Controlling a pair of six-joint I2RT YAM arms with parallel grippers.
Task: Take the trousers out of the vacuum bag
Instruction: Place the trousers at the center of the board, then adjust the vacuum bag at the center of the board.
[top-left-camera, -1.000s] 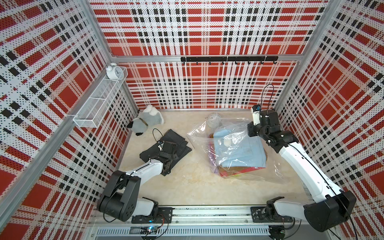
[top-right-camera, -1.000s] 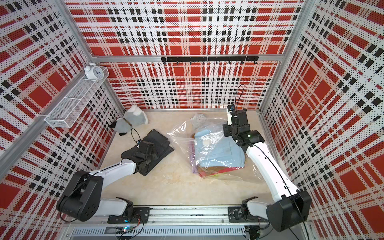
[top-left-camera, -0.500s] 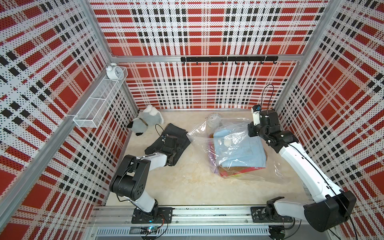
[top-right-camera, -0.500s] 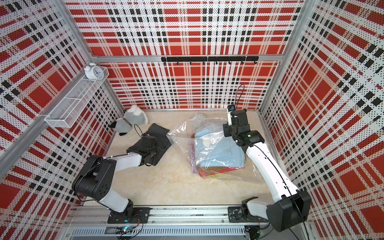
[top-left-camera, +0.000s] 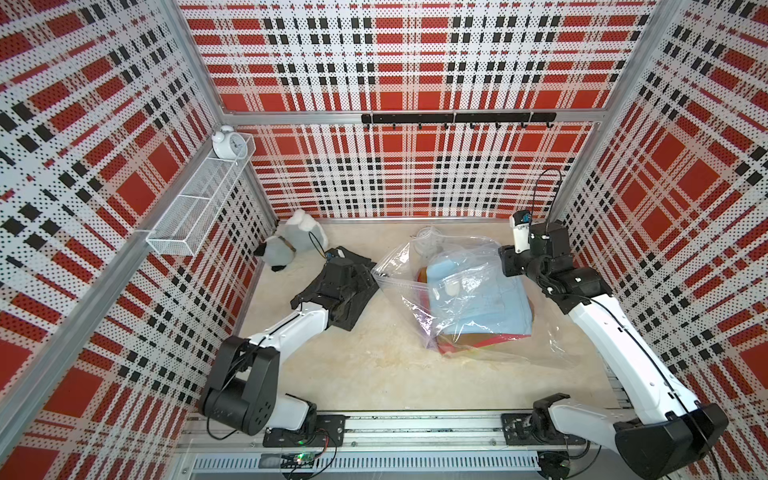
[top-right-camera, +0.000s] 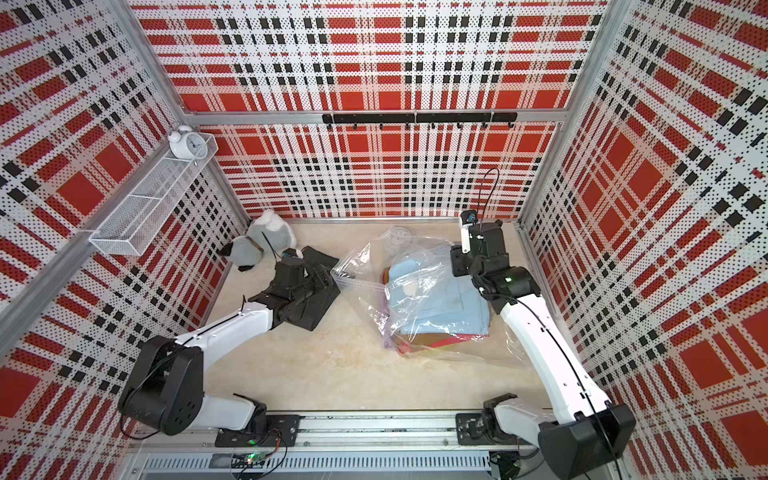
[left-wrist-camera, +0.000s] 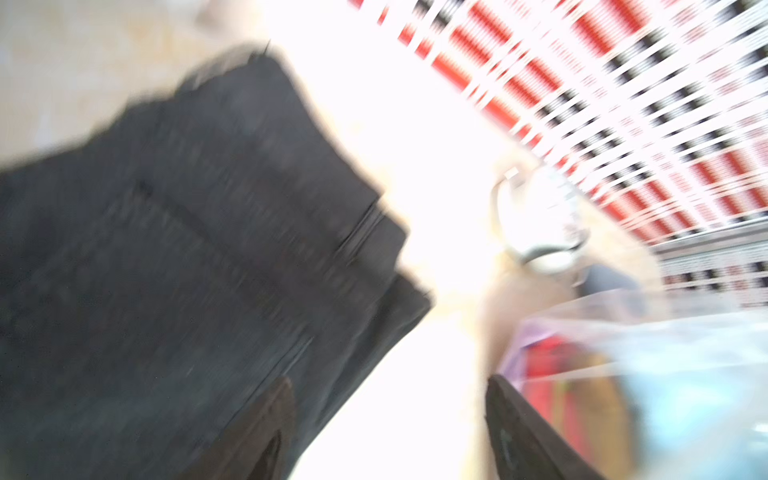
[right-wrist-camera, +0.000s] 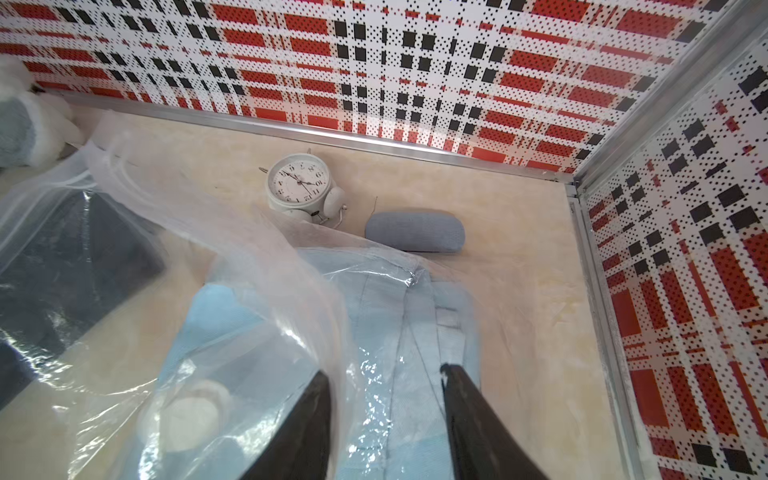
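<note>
Nearest is the bare beige desk (top-left-camera: 365, 374). On it, towards the right, lies the clear, crinkly bag (top-left-camera: 552, 336) with folded trousers stacked inside. Red and mustard pairs (top-left-camera: 469, 347) show at the near end and a light blue pair (top-left-camera: 482, 303) lies on top, with a round white cap (top-left-camera: 451, 286) on the film above it. The right hand (right-wrist-camera: 382, 370) stands at the stack's far end with its fingers (right-wrist-camera: 307, 415) part-way open – glossy film and blue cloth lie between them, and neither is clamped. Left of the bag and outside it lie flat black trousers (top-left-camera: 353, 309). The left hand (left-wrist-camera: 390, 380) hangs low over them, fingers wide apart and empty, though its wrist view is blurred. Farther back – a plush toy (top-left-camera: 291, 245), a white clock (right-wrist-camera: 299, 185) and a grey pouch (right-wrist-camera: 415, 230).
</note>
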